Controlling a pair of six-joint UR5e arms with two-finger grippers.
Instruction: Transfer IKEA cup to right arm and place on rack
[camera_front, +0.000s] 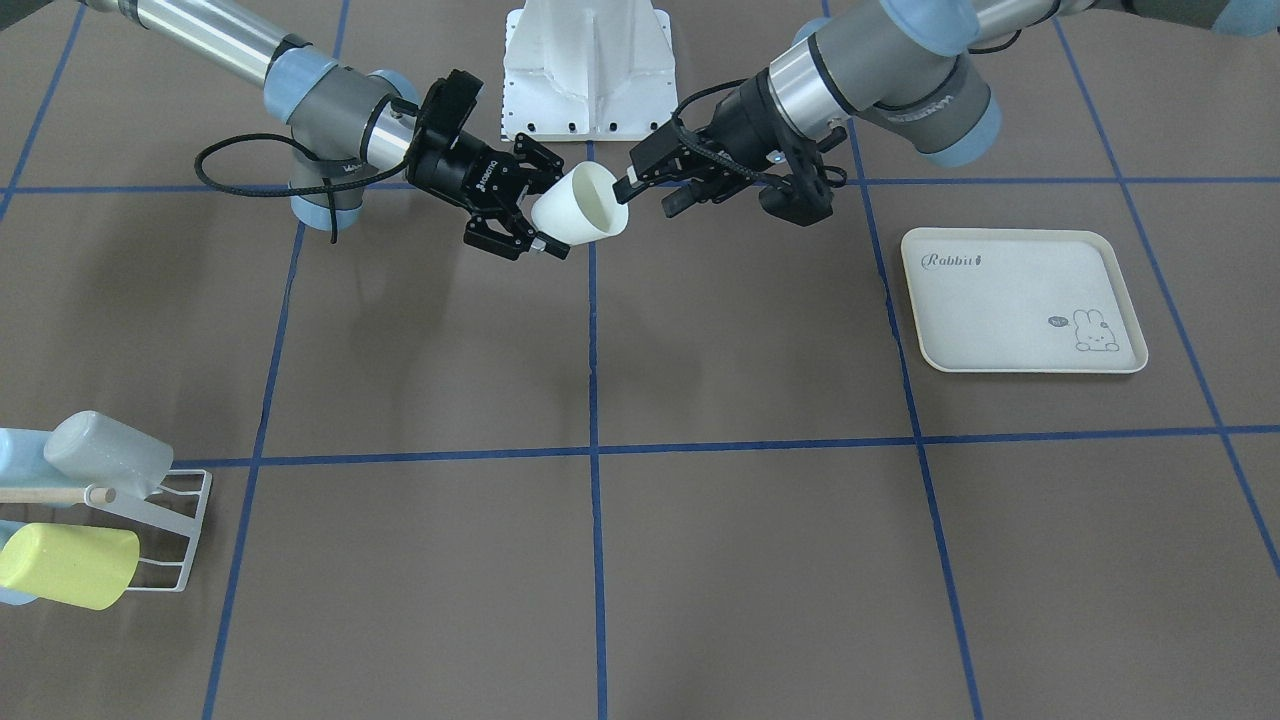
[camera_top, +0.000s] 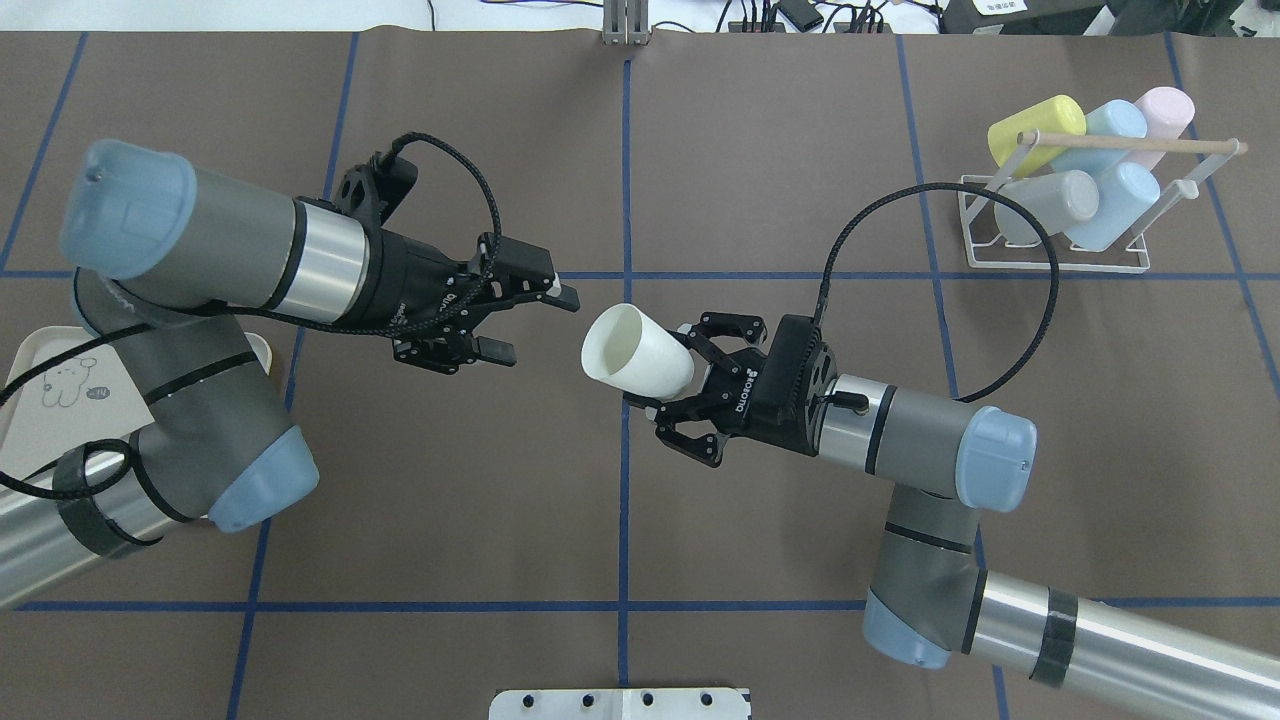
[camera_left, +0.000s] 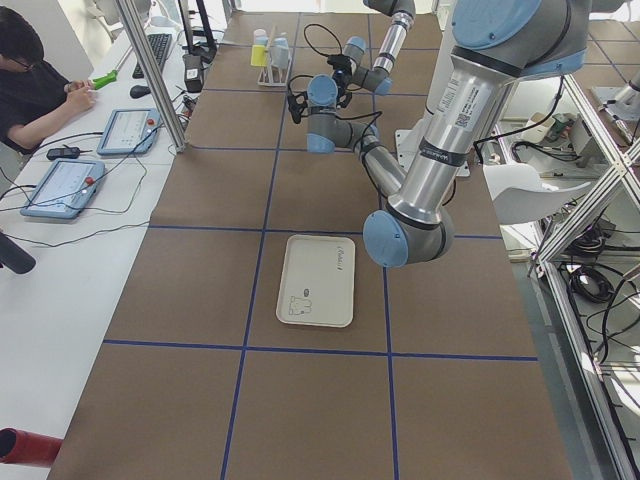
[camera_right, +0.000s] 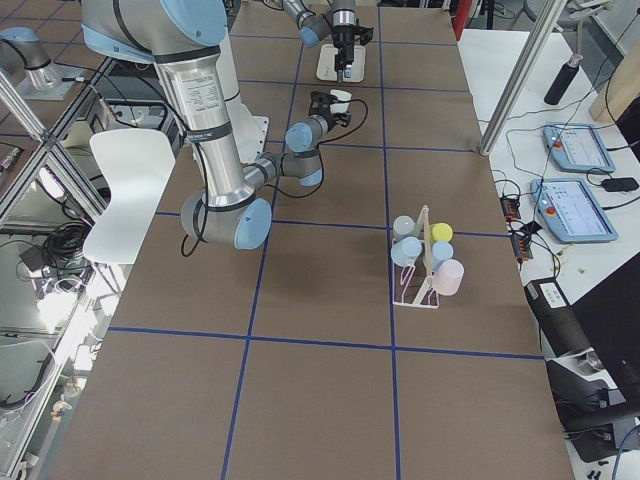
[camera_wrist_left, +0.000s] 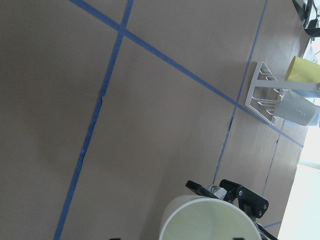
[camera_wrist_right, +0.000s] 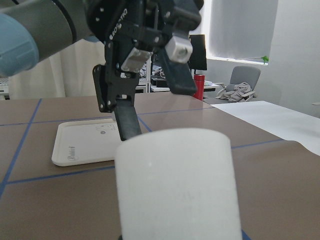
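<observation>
Cup (camera_wrist_right: 175, 185) in right tool (camera_top: 672, 368) (base-first)

Illumination is bright, even and diffuse, and comes from overhead. The arms cast only faint, soft-edged shadows on the table (camera_front: 700, 560). The bare metal tube of the right arm (camera_front: 210, 30) carries a narrow specular highlight. The front-facing and overhead views are sharp throughout. The two side views show wide-angle bending toward the frame edges. In the left wrist view the lower right corner is blown out to white. In the right wrist view the window (camera_wrist_right: 240, 30) is overexposed, and the white cup (camera_wrist_right: 175, 185), close to the lens, is soft.
</observation>
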